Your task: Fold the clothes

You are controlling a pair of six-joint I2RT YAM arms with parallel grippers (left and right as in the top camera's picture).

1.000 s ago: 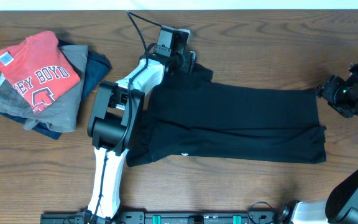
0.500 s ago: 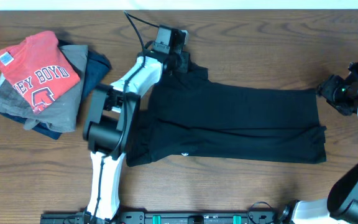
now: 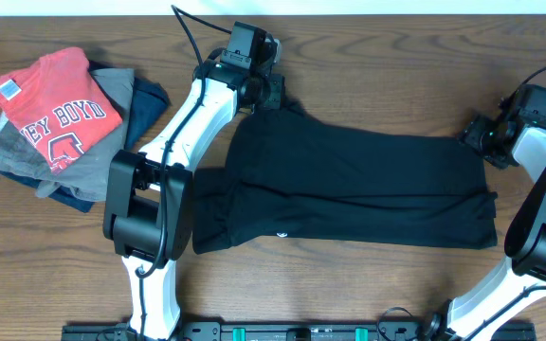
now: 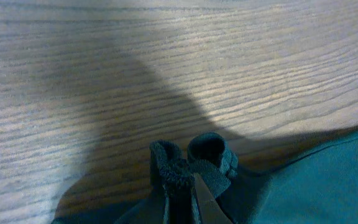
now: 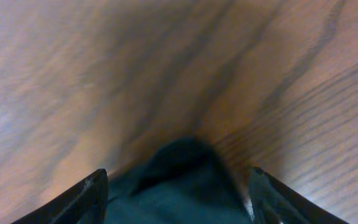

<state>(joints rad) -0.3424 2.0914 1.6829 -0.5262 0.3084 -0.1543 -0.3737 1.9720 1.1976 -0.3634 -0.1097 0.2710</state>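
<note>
The clothes, a black T-shirt (image 3: 358,185), lie spread flat across the middle of the wooden table, with a small white tag (image 3: 280,234) near the front edge. My left gripper (image 3: 271,95) is at the shirt's far left corner and is shut on a bunched fold of the fabric (image 4: 205,163); in the left wrist view the left gripper (image 4: 182,182) has its fingertips pressed together on the cloth. My right gripper (image 3: 475,135) sits at the shirt's far right corner. It is open there, and in the right wrist view the right gripper (image 5: 178,186) straddles a peak of black fabric (image 5: 182,174).
A pile of folded garments lies at the far left: a red T-shirt with white lettering (image 3: 55,114) on top of grey (image 3: 98,161) and navy (image 3: 148,104) pieces. A black cable (image 3: 190,43) loops up behind the left arm, close to the table's back edge.
The left gripper closed on the shirt's far left corner and drew it slightly up and left. The right arm came in from the right edge to the far right corner.
</note>
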